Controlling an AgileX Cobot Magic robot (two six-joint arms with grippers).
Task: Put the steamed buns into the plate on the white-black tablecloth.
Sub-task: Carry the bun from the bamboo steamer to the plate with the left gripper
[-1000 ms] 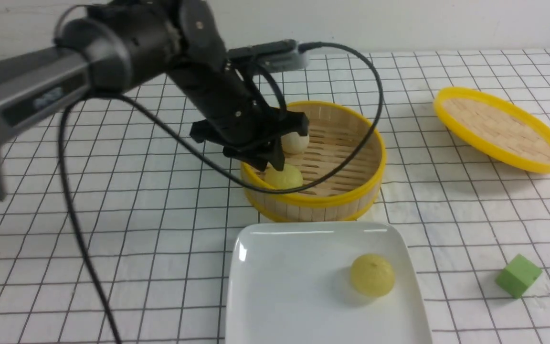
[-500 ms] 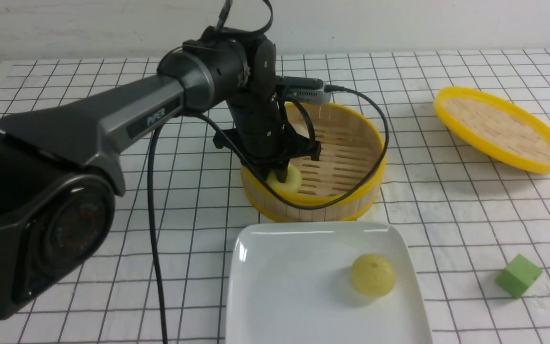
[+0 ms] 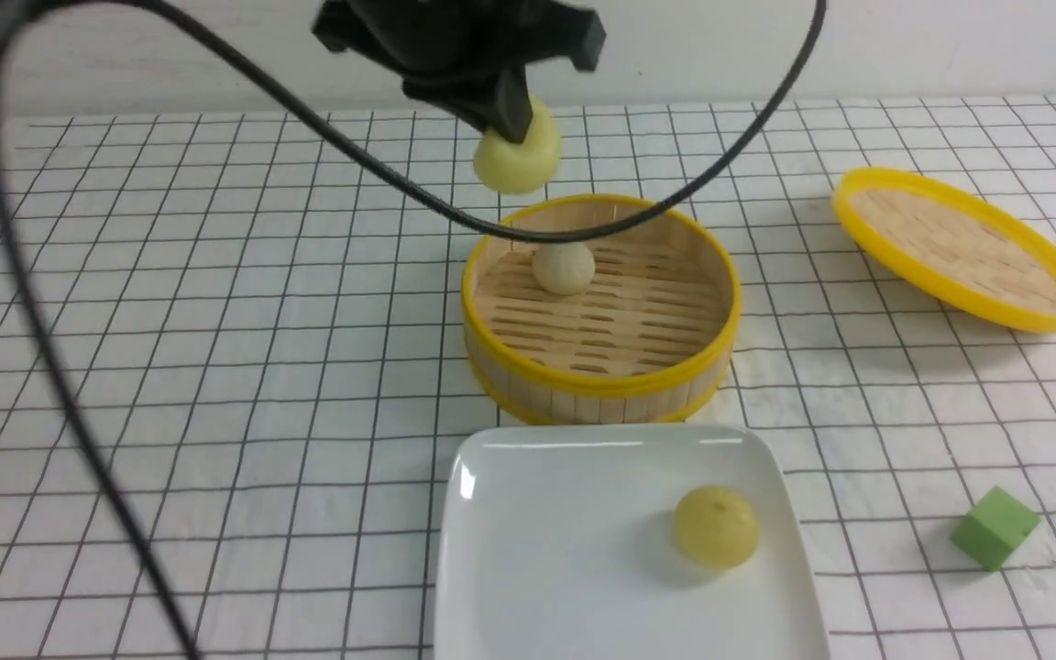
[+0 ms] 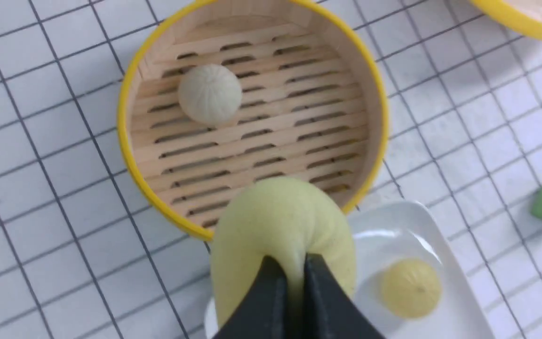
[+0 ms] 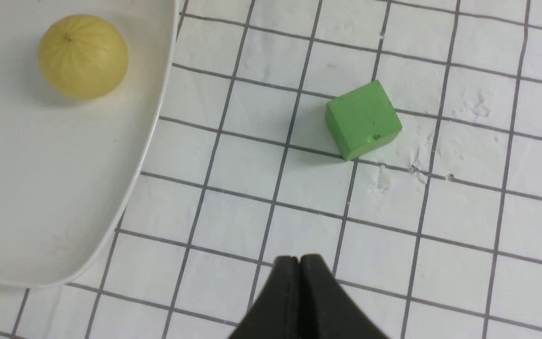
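While the left tool [image 3: 514,128] grasps the pale yellow-green bun [image 3: 517,165] high above the bamboo steamer [image 3: 601,390], read this moment as the carry stage. The height clears the steamer rim ahead of the transfer to the plate [image 3: 537,568]. In the left wrist view the two fingers press close together into the soft dough, and the bun bulges around them. Treat the bun as deformable and the grip as deep. The left arm is mostly outside the front view. Only the tool body shows, pointing downward.

Note where the other buns are. The second yellow-green bun [image 3: 716,526] rests on the plate, toward its right side. The beige-white bun [image 3: 564,268] sits on the steamer slats near the far wall. The plate lies on the white-black tablecloth [image 3: 216,367] covering the counter, just in front of the steamer.

The right tool [image 5: 298,266] is clenched on nothing and hovers over the cloth near the green cube [image 5: 362,120]. The steamer lid [image 3: 963,247] lies well apart to the right, which leaves the basket open for access.
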